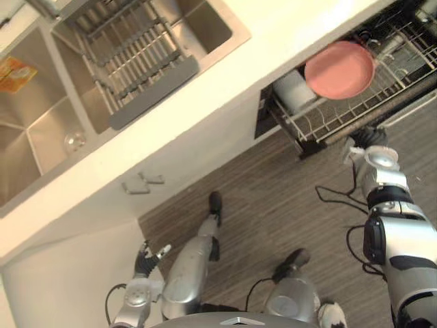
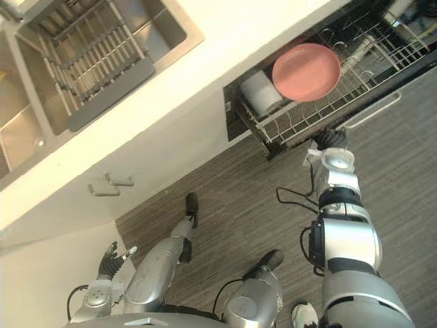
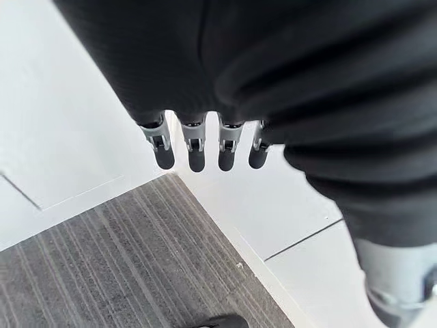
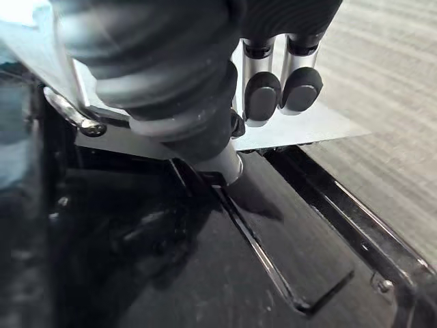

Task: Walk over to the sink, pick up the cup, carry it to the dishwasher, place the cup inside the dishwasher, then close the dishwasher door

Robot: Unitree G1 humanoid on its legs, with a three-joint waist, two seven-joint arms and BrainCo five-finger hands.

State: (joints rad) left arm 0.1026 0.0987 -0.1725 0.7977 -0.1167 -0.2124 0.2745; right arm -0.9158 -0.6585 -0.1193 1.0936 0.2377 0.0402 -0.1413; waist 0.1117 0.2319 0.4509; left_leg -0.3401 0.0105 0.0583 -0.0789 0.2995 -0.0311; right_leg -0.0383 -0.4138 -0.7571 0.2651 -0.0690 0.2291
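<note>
Right hand (image 4: 198, 116) pressed curled fingers (image 4: 302, 87) against the open dishwasher door (image 4: 205, 273), seemingly to swing it shut behind the racked white cup (image 1: 295, 90).

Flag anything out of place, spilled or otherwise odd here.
Nothing is spilled or broken. The right hand is at the open dishwasher door. The rack holds a white cup and a pink plate.
</note>
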